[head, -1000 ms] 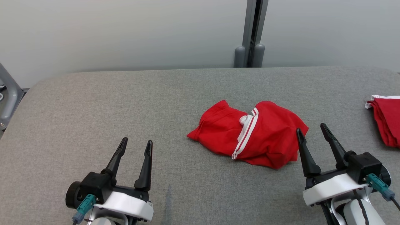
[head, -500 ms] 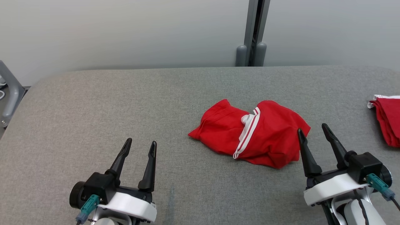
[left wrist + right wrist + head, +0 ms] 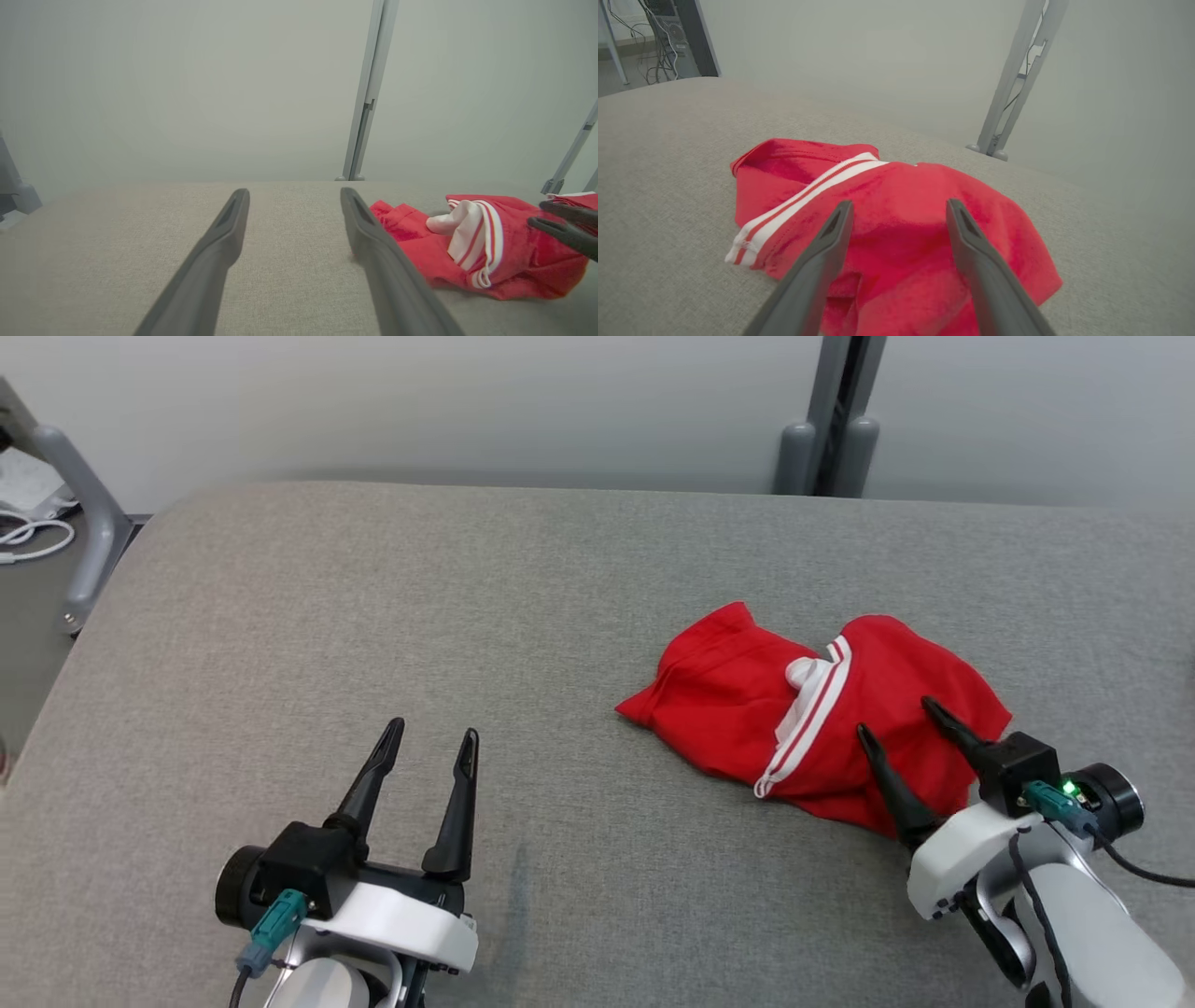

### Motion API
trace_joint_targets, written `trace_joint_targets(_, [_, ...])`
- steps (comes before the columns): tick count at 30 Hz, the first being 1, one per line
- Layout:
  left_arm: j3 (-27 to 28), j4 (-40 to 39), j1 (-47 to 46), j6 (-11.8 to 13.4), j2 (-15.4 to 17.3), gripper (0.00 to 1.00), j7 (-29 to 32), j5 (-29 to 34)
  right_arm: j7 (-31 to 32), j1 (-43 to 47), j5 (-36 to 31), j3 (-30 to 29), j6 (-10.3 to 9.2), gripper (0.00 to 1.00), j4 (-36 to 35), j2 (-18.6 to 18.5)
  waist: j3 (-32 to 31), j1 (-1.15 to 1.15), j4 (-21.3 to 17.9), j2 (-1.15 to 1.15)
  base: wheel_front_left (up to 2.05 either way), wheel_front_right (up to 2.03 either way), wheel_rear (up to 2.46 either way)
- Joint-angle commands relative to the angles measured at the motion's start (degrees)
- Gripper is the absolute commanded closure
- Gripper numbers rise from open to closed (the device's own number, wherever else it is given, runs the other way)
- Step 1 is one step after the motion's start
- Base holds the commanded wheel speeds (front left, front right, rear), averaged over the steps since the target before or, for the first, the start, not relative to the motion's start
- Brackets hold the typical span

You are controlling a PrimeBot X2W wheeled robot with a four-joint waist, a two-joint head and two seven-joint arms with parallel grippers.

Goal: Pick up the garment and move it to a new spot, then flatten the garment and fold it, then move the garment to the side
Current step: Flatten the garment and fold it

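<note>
Head view puts the red garment [image 3: 724, 709] crumpled on the grey padded table [image 3: 373, 616], with its nearer hump just ahead of the right gripper [image 3: 893, 715]. That gripper's jaws are spread wide and empty, and whether the tips already touch the cloth I cannot tell. In the right wrist view the hump rises squarely in the gap between the two fingers. The left gripper [image 3: 434, 729] is likewise released and holds nothing, and the garment lies well off beyond its right-hand finger. The fabric looks light, soft and limp, so it should sag and trail once lifted rather than keep any shape. The raised fold between the right jaws seems the handiest bite. The white-striped band [image 3: 812, 709], just left of those jaws, looks thicker and would likely give a firmer hold.
</note>
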Motion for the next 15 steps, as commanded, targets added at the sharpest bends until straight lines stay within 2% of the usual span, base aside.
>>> trace_joint_targets(1, [-0.02,0.08,-0.61,0.14,0.23,0.0,-0.18,-0.08,-0.01,-1.34,0.55,0.63,-0.03,0.0,1.19,-0.77,0.46,0.0,1.02,0.0,0.0,0.0,0.0])
trace_joint_targets(7, [-0.8,0.2,-0.06,0.58,0.23,0.0,-0.18,-0.76,1.61,-6.85,4.11,7.86,-0.03,0.0,11.18,-2.83,0.45,0.0,3.17,0.0,0.0,0.0,0.0])
trace_joint_targets(8, [-0.91,0.21,-0.04,0.63,0.21,0.0,-0.17,-0.87,1.98,-7.38,4.25,8.65,-0.03,0.71,12.53,-3.08,0.41,0.0,3.4,0.0,0.0,0.0,0.0])
trace_joint_targets(9, [-0.98,0.21,-0.07,0.59,0.21,0.0,-0.18,-0.95,2.16,-8.06,4.07,9.44,-0.03,1.0,13.81,-3.48,0.38,0.0,3.63,0.0,0.0,0.0,0.0])
trace_joint_targets(15, [-0.89,0.1,0.06,0.8,0.22,0.0,-0.18,-1.1,0.61,-10.75,6.01,11.27,-0.03,1.0,16.84,-2.37,-0.25,0.0,4.47,0.0,0.0,0.0,0.0])
